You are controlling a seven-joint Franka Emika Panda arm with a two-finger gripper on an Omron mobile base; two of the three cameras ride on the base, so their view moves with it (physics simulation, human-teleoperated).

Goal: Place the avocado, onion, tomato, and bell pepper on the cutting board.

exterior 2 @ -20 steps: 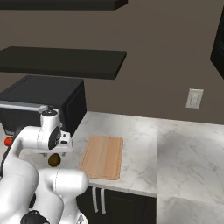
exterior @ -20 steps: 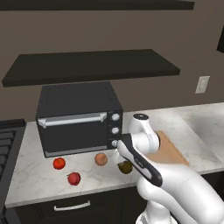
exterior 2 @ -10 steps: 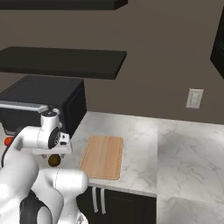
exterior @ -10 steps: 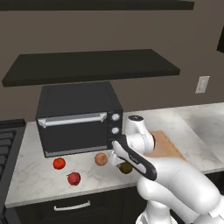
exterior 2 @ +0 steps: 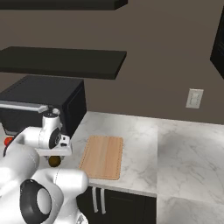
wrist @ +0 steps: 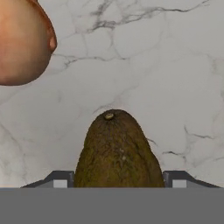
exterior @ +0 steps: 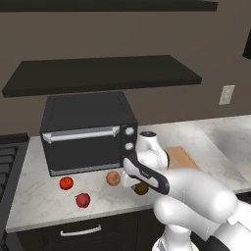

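Note:
The avocado (wrist: 116, 153), dark olive-brown, lies on the marble counter between my gripper (wrist: 116, 181); both fingertips (wrist: 59, 179) press against its sides, so the gripper is shut on it. From the base, the avocado (exterior: 141, 188) (exterior 2: 54, 161) peeks out under my hand. The tan-orange onion (exterior: 113, 178) (wrist: 19, 39) sits just left of it. Further left lie the bright tomato (exterior: 65, 183) and the darker crimson bell pepper (exterior: 83, 200). The wooden cutting board (exterior: 182, 157) (exterior 2: 103, 156) lies to the right of my hand, with nothing on it.
A black toaster oven (exterior: 88, 132) stands on the counter right behind the produce. A stove edge (exterior: 7, 162) borders the counter at the left. A dark shelf (exterior: 103, 73) hangs above. The counter's front edge (exterior: 73, 218) runs close to the pepper.
The jaws have closed from wide open onto the avocado. The arm has moved, and the other produce lies as before.

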